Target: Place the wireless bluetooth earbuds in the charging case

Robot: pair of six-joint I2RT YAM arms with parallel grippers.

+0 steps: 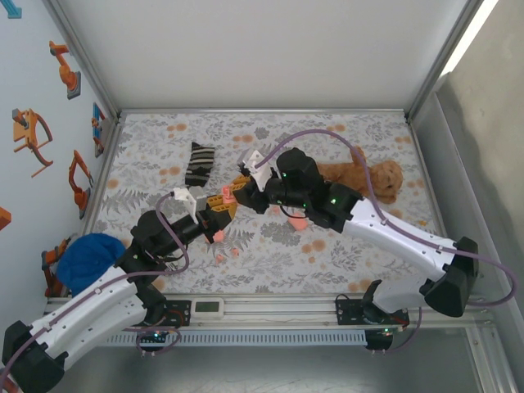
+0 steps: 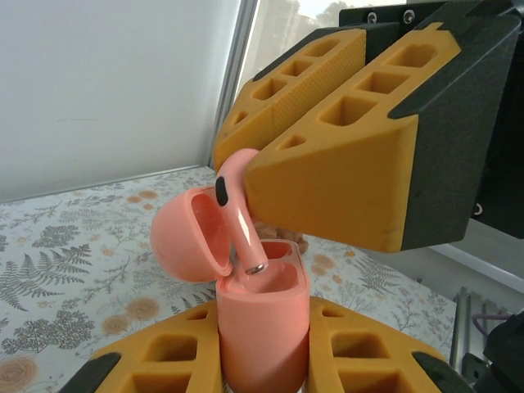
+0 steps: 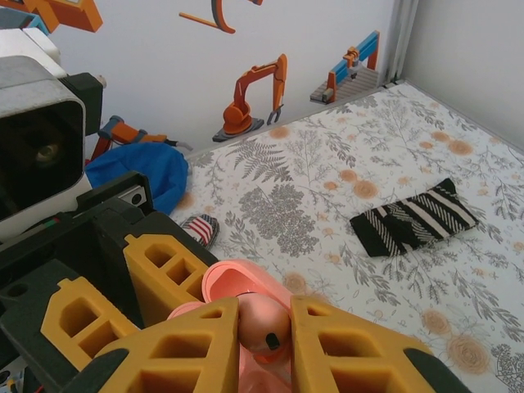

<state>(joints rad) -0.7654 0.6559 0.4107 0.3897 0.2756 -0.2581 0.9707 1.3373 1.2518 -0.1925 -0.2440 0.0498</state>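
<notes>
- Left pincer (image 1: 221,219) and right pincer (image 1: 232,196) meet tip to tip above the floral cloth (image 1: 164,147), seen from overhead as I run the rig from my desk. What each holds is too small to make out from up here. Small pink pieces (image 1: 235,252) lie on the cloth on the near side of the left pincer. A striped sock (image 1: 199,164) lies beyond it, and a plush bear (image 1: 368,176) lies beyond the right arm.
- From the left wrist, the left pincer's yellow fingers (image 2: 368,356) press on both sides of the charging case (image 2: 262,327). The case stands upright between them, its lid (image 2: 184,237) swung open to one side. I judge it is held this way so the sockets face the other arm. The right pincer reaches in from above and pinches the earbud (image 2: 237,205) by its head, stem pointing down. The stem's metal tip sits just inside the mouth of the case. I cannot tell whether it touches the socket.
- From the right wrist, the right pincer's two fingertips are closed on the rounded head of the earbud (image 3: 264,326), with the open lid (image 3: 246,280) just beyond them. The left pincer's fingers (image 3: 168,266) stand just beside, on the left of the picture. A blue cloth (image 3: 135,176) lies well beyond them. I read the grip on the head as chosen to leave the stem free to slide in.
- The stem leans in the left wrist view. I expect it must be squared to the socket before lowering, or it may catch on the rim.
</notes>
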